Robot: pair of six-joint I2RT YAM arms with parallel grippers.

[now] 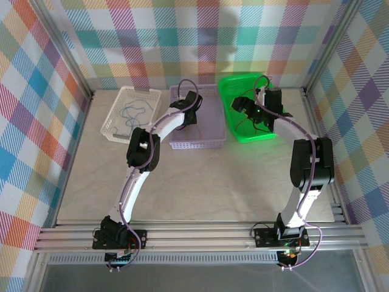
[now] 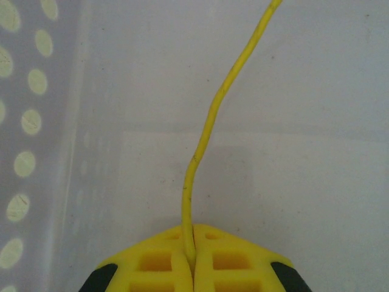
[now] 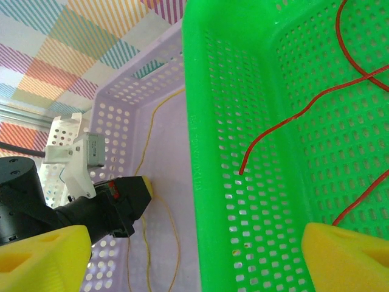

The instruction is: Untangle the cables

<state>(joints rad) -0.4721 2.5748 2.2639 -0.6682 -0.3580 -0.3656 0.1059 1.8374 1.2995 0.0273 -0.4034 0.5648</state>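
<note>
My left gripper (image 2: 193,255) is shut on a thin yellow cable (image 2: 206,134), pinched between its yellow pads just above the floor of the lavender tray (image 1: 209,140). From the pads the cable runs up and away. In the right wrist view this yellow cable (image 3: 146,152) loops across the lavender tray floor beside the left gripper (image 3: 143,188). My right gripper (image 3: 194,267) is open above the green tray (image 3: 213,121), holding nothing. A red cable (image 3: 292,115) lies loose inside the green tray. A blue cable (image 1: 135,109) lies in the white tray (image 1: 115,125).
The three trays stand side by side at the back of the table: white on the left, lavender in the middle, green (image 1: 234,131) on the right. Aluminium frame rails and checked cloth walls close in the workspace. The beige tabletop (image 1: 213,176) stretches in front of the trays.
</note>
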